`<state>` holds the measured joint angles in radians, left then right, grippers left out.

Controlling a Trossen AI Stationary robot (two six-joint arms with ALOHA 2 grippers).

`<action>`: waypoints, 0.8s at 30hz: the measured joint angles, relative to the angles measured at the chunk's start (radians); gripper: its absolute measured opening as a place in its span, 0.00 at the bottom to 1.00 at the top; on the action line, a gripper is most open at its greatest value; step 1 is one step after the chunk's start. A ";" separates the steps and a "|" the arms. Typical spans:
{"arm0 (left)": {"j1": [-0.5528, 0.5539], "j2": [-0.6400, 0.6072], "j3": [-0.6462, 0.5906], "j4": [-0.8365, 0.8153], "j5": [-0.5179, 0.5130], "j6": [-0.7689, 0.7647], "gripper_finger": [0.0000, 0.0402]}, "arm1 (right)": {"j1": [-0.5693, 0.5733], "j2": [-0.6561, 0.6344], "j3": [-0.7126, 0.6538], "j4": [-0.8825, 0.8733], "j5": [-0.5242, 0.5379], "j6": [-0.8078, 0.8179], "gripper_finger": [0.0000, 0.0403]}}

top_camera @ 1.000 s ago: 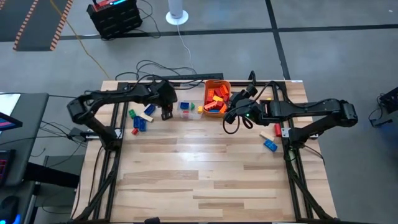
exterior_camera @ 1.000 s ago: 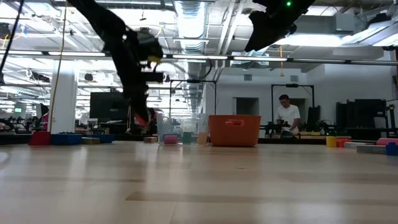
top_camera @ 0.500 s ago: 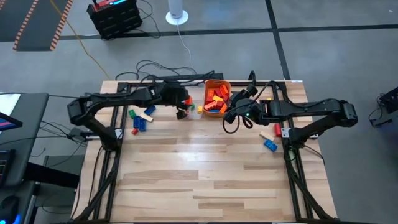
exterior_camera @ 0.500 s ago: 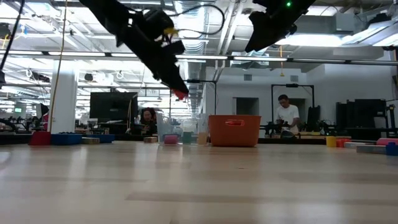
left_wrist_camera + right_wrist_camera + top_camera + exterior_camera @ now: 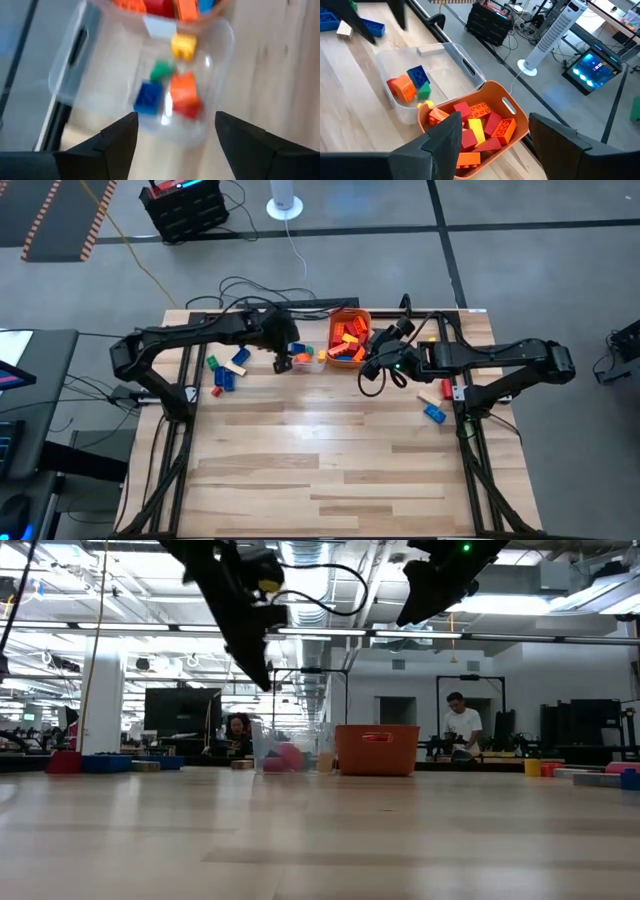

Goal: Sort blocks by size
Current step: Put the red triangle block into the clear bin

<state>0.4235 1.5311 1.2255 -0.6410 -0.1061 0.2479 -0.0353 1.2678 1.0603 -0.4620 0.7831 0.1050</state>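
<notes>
My left gripper (image 5: 282, 363) hangs open and empty over the near left side of the clear tub (image 5: 305, 355). In the left wrist view the tub (image 5: 90, 65) holds blue, green, orange, yellow and red blocks (image 5: 186, 106), all lying on its floor. My right gripper (image 5: 371, 366) hangs open and empty near the near right corner of the orange tub (image 5: 350, 338). That tub is full of red, orange and yellow blocks (image 5: 475, 125). Loose blocks (image 5: 225, 370) lie on the table at the far left.
A few more loose blocks (image 5: 435, 402), wood, red and blue, lie at the right edge of the table. The two tubs stand side by side at the far edge. The near half of the wooden table (image 5: 330, 470) is bare. A person stands in the room beyond.
My left gripper has risen from the loose blocks at the far left and carried an orange block toward the table's right, over the clear tub. It has let go. The orange block now lies in the tub. The gripper has drawn back a little to the left.
</notes>
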 joint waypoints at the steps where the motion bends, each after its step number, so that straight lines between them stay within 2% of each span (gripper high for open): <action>1: -0.010 -0.018 0.003 -0.044 -0.013 -0.019 0.65 | 0.000 0.000 0.000 -0.002 0.000 0.000 0.65; 4: -0.038 -0.074 -0.023 -0.165 -0.053 -0.102 0.65 | 0.007 0.000 0.000 -0.006 0.000 0.000 0.65; 10: -0.081 -0.179 -0.129 -0.394 -0.060 -0.318 0.65 | 0.009 0.000 0.000 -0.006 0.000 -0.001 0.65; 16: -0.093 -0.216 -0.194 -0.608 -0.102 -0.499 0.65 | 0.006 0.000 0.000 -0.001 0.000 -0.006 0.65; 19: -0.093 -0.215 -0.236 -0.653 -0.156 -0.547 0.65 | 0.006 0.000 0.000 -0.001 0.000 -0.008 0.65; 24: -0.093 -0.205 -0.310 -0.653 -0.162 -0.599 0.65 | 0.006 0.000 0.000 -0.001 0.000 -0.008 0.65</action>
<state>0.3302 1.3257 0.9150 -1.2935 -0.2679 -0.3511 -0.0288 1.2678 1.0603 -0.4632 0.7833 0.0971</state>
